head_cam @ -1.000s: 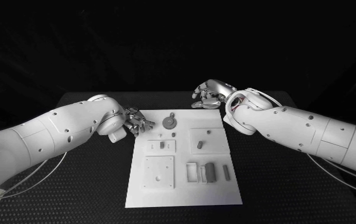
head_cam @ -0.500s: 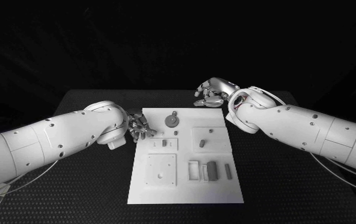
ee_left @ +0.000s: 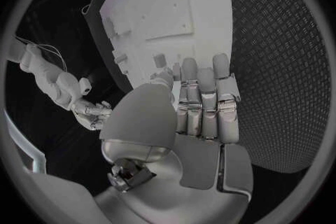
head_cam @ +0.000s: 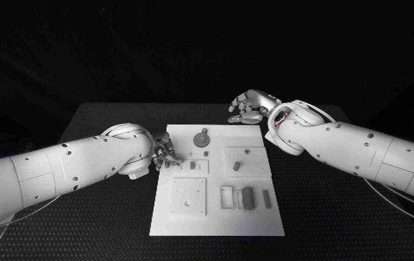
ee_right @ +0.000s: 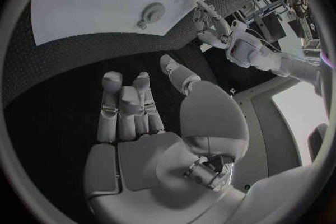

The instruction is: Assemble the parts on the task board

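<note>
The white task board (head_cam: 216,216) lies mid-table. At its far end a round grey part (head_cam: 201,140) with a peg sits on it. A small grey part (head_cam: 191,166) stands in a square recess, and a grey peg (head_cam: 236,166) stands to its right. A grey block (head_cam: 247,197) and a thin strip (head_cam: 267,199) lie near the right edge. My left hand (head_cam: 164,153) hovers at the board's left edge beside the small part, fingers curled nearly closed. My right hand (head_cam: 250,109) hangs past the board's far right corner over the table, empty (ee_right: 129,109).
Black textured table (head_cam: 319,213) surrounds the board on all sides. White frame pieces (head_cam: 227,197) lie next to the grey block. A large square plate (head_cam: 188,196) with a hole sits on the board's near left.
My left hand has moved along the board's left edge toward me, closer to the small grey part. The right hand has hardly moved.
</note>
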Motion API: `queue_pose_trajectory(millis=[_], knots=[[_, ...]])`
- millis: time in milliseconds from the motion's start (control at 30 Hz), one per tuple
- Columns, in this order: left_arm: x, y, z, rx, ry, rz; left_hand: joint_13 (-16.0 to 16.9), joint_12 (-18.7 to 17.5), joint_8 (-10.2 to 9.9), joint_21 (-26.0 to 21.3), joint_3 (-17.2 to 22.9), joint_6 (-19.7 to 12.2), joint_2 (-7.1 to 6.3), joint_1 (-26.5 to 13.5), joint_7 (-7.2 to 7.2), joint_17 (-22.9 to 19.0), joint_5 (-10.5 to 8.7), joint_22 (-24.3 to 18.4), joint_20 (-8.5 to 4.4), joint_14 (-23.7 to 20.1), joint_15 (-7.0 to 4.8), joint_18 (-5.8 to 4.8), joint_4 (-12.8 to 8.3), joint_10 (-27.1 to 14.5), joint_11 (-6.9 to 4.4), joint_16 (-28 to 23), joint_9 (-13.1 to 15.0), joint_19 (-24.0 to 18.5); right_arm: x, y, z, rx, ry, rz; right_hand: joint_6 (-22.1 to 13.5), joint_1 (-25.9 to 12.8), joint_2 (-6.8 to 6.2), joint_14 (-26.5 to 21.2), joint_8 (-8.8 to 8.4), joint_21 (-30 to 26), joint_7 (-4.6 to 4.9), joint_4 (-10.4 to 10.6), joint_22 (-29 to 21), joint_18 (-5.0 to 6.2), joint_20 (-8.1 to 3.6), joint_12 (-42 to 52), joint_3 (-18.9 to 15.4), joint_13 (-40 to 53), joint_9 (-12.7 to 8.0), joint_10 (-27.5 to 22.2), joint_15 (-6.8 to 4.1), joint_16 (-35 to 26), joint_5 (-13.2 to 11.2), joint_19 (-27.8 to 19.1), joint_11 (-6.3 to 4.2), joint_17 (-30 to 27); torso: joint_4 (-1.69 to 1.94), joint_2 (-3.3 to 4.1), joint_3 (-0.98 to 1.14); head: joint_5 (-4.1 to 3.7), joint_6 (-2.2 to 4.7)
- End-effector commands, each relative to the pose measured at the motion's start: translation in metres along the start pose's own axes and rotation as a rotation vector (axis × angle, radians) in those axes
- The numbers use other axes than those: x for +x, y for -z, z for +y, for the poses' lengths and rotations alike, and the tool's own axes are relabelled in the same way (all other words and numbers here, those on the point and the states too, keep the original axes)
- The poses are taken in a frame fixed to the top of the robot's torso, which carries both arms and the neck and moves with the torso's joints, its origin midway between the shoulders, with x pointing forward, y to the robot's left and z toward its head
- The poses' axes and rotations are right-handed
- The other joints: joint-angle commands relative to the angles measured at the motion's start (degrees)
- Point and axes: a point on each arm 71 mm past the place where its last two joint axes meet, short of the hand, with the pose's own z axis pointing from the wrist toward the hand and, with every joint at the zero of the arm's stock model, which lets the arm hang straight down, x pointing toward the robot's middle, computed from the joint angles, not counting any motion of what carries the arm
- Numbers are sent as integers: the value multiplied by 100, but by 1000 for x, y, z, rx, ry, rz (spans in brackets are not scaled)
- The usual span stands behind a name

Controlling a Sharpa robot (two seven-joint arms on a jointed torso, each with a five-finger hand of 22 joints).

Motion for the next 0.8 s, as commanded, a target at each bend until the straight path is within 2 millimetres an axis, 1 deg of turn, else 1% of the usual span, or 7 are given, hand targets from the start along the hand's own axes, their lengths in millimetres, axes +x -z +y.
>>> queue_pose_trajectory(millis=[33, 167, 333, 467, 600, 700, 800], knots=[[2, 0, -3, -23, -22, -2, 8, 29, 107, 31, 195, 39, 207, 216, -13, 10, 20, 136, 1, 73, -51, -45, -165, 108, -49, 38, 19, 33, 1, 0, 0, -7, 1, 13, -5, -14, 28, -27, -22, -36, 46, 4, 42, 81, -45, 28, -25, -10, -8, -23, 12, -26, 2, 9, -3, -8, -1, 6, 0, 1, -7], [4, 1, -5, -18, -28, 7, 15, 41, 117, 44, 189, 51, 215, 199, -19, 17, 16, 137, -4, 84, -58, -47, -148, 121, -55, 51, 24, 42, 0, 0, -1, -4, 2, 13, -7, -14, 30, -27, -23, -36, 46, 4, 42, 81, -45, 29, -24, -11, -8, -23, 12, -26, 2, 9, -3, -9, -2, 11, -8, -8, -20], [3, -1, -6, -27, -28, 1, 18, 46, 121, 50, 186, 55, 216, 194, -22, 20, 13, 138, -7, 88, -60, -47, -142, 125, -58, 56, 26, 45, 0, 0, -1, -3, 2, 10, -10, -16, 29, -29, -25, -38, 47, 5, 42, 81, -45, 29, -25, -12, -10, -24, 12, -27, 2, 8, -2, -9, -6, 9, 3, -14, -18], [3, -3, -9, -26, -28, -3, 20, 48, 123, 53, 186, 56, 218, 192, -23, 21, 13, 138, -9, 90, -62, -47, -139, 127, -60, 59, 27, 46, 0, 0, -1, -4, 2, 10, -13, -18, 25, -31, -27, -39, 47, 5, 42, 81, -44, 29, -26, -12, -11, -24, 12, -28, 1, 6, -2, -10, 5, 6, -2, -24, -22], [3, -5, -13, -26, -39, -18, 23, 55, 128, 60, 186, 61, 223, 193, -27, 24, 9, 138, -14, 95, -67, -46, -136, 133, -63, 65, 30, 51, 0, 0, 0, -5, 1, 11, -14, -20, 25, -32, -28, -40, 47, 6, 42, 81, -44, 30, -26, -13, -11, -24, 13, -29, 1, 5, -1, -11, -1, 10, -4, -24, -17], [4, -7, -16, -23, -45, -17, 41, 84, 156, 89, 178, 87, 220, 188, -43, 40, 79, 141, -27, 115, -83, -48, -131, 156, -78, 95, 43, 67, 1, 0, -1, -4, 0, 13, -14, -22, 25, -33, -28, -41, 48, 8, 42, 81, -44, 30, -26, -14, -11, -24, 13, -30, 1, 4, -1, -11, -3, 12, -3, -36, -21], [5, -8, -18, -22, -48, -13, 46, 90, 163, 97, 176, 91, 219, 187, -46, 45, 95, 142, -30, 117, -86, -49, -129, 157, -81, 103, 47, 69, 1, 0, -1, -2, 0, 14, -18, -29, 22, -36, -31, -44, 49, 12, 41, 81, -42, 30, -28, -15, -13, -26, 14, -32, 1, 1, 0, -12, -5, 14, 2, -37, -13]])
